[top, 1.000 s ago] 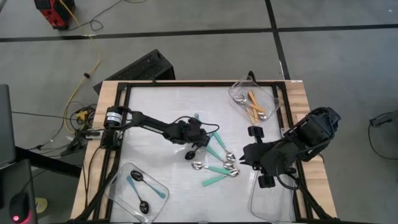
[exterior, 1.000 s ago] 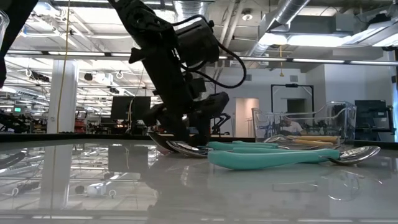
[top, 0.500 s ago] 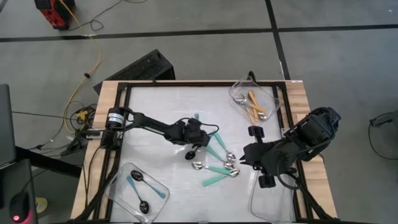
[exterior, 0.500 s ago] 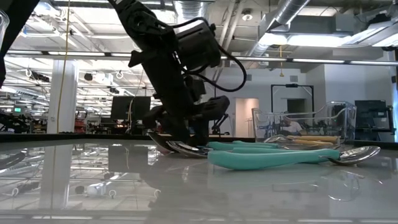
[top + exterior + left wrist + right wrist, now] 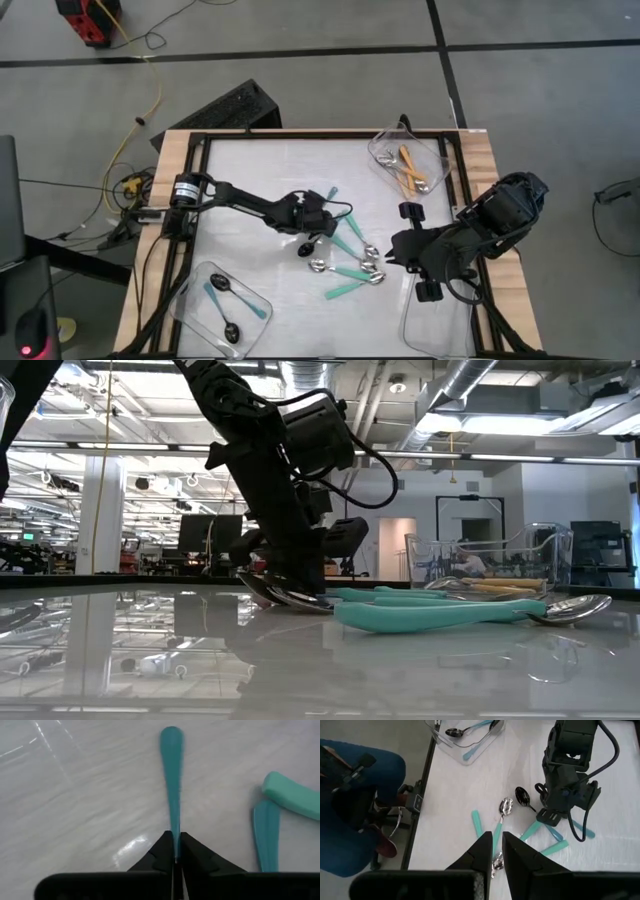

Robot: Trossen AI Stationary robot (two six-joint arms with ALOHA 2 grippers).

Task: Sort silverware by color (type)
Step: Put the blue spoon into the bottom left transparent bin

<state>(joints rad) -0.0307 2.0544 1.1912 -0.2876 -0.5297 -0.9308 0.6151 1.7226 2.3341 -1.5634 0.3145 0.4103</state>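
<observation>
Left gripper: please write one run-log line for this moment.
left gripper: shut on thin blue-handled spoon | right gripper: part open, empty, waiting

No readable text, label, brand, number or sign in any view. Checked the high, low and both wrist views: no print legible on any surface.
</observation>
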